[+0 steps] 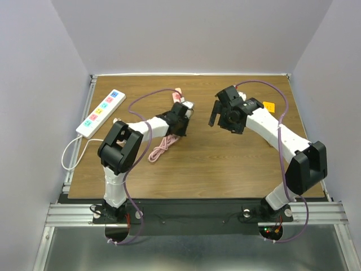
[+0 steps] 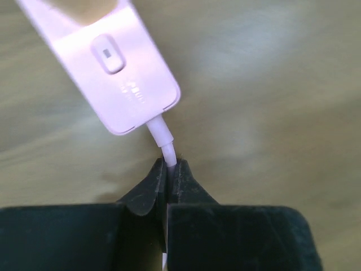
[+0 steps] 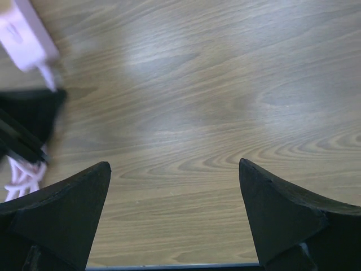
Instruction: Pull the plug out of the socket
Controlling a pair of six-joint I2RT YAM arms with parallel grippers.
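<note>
Power strip [image 1: 101,113]: white, w/ six coloured outlet faces, lying on the table [image 1: 225,164] at the far-left, angled along the left edge. Its thin white cord [image 1: 69,153] loops toward the near-left side. Nothing visibly plugged into it, and it sits well apart from both arms.

Left gripper [image 2: 169,168]: mid-table, fingers [image 2: 148,195] pressed together, pinching a pale pink cord [image 2: 161,132]. The cord comes out of the short edge of a flat pink gadget [image 2: 113,62] w/ a small oval button on top. The rest of the pink cable [image 1: 161,148] lies bunched on the table just near-side of the left wrist.

Right gripper [image 3: 175,166]: fingers [image 3: 282,209] spread wide w/ only bare wood between them, held above the table to the right of the left gripper, not touching anything. In its wrist view the pink gadget shows at the top-left corner.

A small orange tag [image 1: 268,105] lies on the table by the right arm.
</note>
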